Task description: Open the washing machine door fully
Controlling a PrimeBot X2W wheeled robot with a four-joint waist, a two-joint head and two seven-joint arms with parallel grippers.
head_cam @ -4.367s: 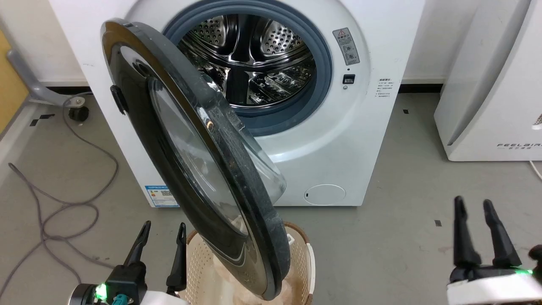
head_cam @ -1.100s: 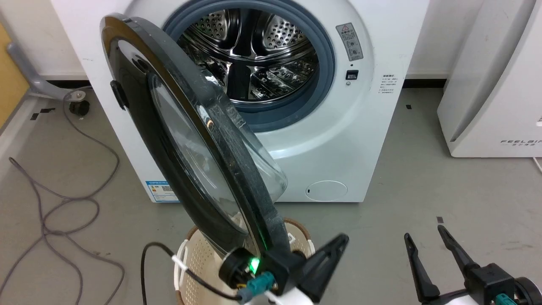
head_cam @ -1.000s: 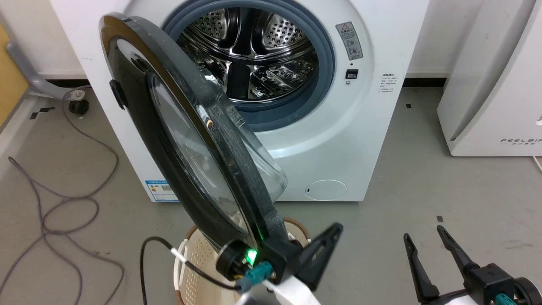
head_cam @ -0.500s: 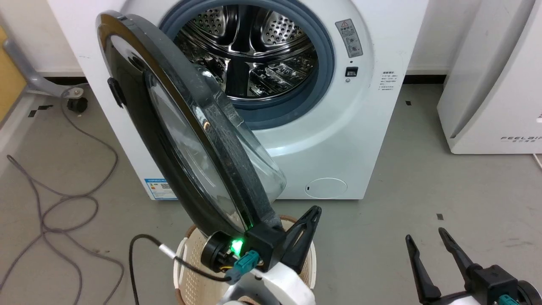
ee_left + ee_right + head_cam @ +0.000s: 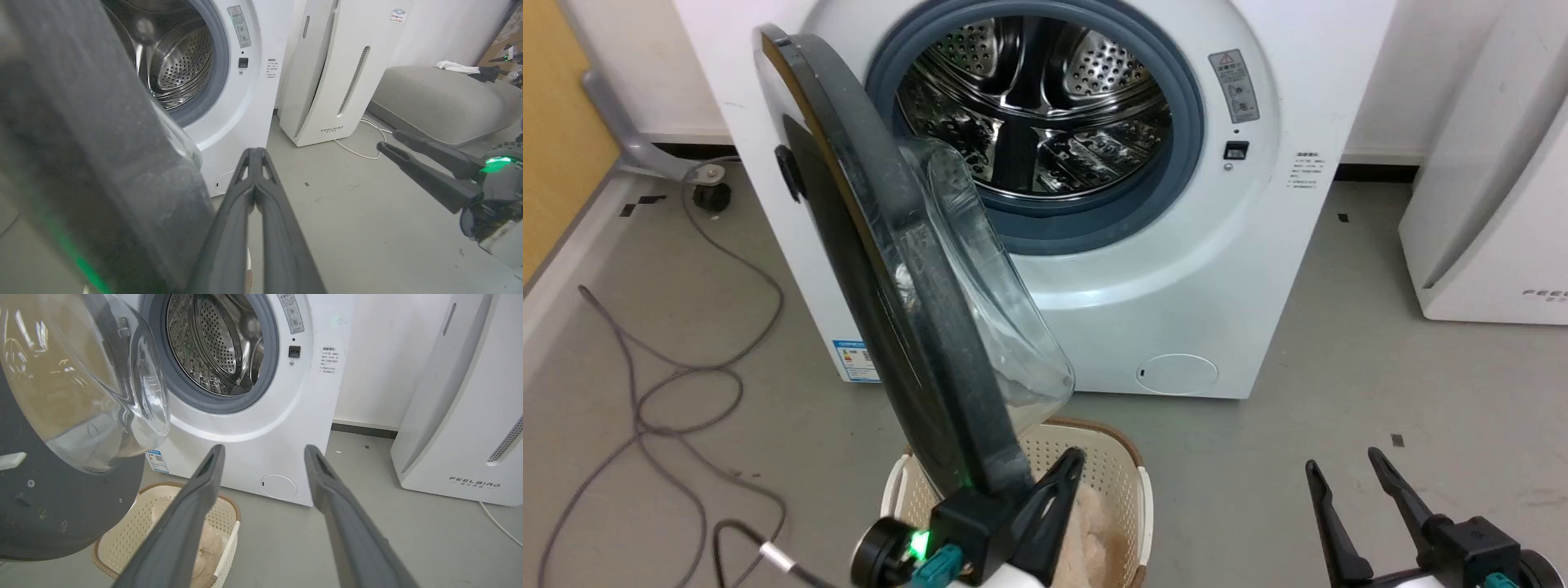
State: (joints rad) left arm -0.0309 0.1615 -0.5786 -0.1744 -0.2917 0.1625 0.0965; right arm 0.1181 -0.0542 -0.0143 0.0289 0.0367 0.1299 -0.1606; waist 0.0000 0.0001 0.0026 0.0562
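1. Glossy black washing machine door (image 5: 890, 302) stands half-open on the washing machine (image 5: 1176, 310). It looks heavy, rigid and hinge-guided, and the glass bowl looks slick and fragile.
2. Best purchase is the matte rim's free edge.
3. Left end effector (image 5: 1072, 464), fingers pressed together, sits just beside that edge. Right end effector (image 5: 1343, 461) is spread, well apart.

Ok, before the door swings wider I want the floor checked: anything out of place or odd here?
The laundry basket stands on the floor right below the lower edge of the washing machine door. A loose grey cable snakes over the floor at left. Nothing looks spilled or damaged.
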